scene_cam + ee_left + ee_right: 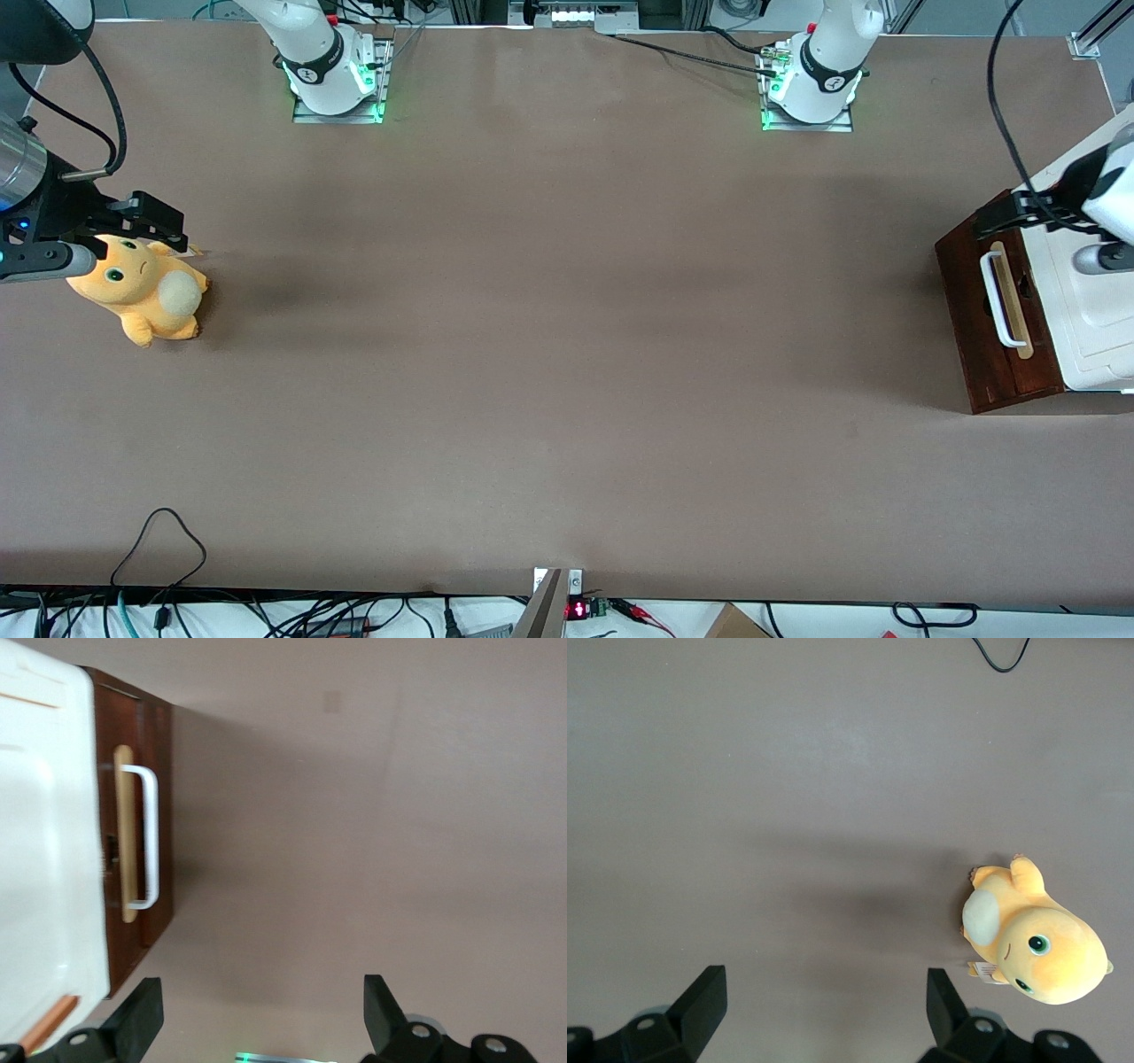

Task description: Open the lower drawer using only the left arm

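Observation:
The lower drawer (pixel 966 301) has a dark red-brown front and stands at the working arm's end of the table, facing the parked arm's end. Its white loop handle (pixel 1001 297) lies along a pale wood strip. The left wrist view shows the same drawer front (pixel 159 744) and handle (pixel 151 837), with no pale inside visible. The left arm's black gripper (pixel 988 221) hovers above the end of the drawer front farther from the front camera. It is open, the fingers (pixel 142 1019) set wide apart with nothing between them, and it is clear of the handle.
The white moulded panel (pixel 1090 328) with its thin copper-brown bar (pixel 49 1023) sits above the drawer. An orange plush toy (pixel 142 288) lies toward the parked arm's end. A black cable loop (pixel 159 540) rests near the table's front edge.

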Motion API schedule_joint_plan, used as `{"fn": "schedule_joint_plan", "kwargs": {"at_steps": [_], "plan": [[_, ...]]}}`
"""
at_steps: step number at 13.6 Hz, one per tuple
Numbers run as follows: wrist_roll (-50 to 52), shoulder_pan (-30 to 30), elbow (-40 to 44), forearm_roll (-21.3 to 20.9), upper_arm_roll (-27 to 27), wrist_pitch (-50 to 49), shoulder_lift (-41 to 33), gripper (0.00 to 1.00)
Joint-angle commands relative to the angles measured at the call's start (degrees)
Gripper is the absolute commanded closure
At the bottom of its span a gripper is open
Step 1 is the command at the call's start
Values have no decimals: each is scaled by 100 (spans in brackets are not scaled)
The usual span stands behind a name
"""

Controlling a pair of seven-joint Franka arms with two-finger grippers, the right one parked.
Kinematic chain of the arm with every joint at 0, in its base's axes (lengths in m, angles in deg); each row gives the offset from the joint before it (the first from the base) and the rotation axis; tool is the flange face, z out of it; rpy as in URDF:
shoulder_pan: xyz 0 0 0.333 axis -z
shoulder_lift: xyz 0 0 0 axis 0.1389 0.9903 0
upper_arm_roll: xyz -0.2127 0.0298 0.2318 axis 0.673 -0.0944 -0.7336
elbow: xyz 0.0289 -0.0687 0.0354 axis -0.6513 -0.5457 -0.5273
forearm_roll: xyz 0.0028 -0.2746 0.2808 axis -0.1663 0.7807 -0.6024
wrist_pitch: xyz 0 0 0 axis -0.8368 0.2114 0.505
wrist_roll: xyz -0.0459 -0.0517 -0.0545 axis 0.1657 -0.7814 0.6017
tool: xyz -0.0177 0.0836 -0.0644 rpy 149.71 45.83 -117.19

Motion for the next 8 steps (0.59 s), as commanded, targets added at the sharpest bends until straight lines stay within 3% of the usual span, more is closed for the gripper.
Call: {"fn": "schedule_joint_plan", "kwargs": {"at_steps": [1, 4, 8], "plan": [[38, -14, 439, -195, 17, -188, 108, 0], [3, -67, 457, -159, 8, -372, 134, 0], [12, 21, 440, -888, 209, -381, 204, 0]]}}
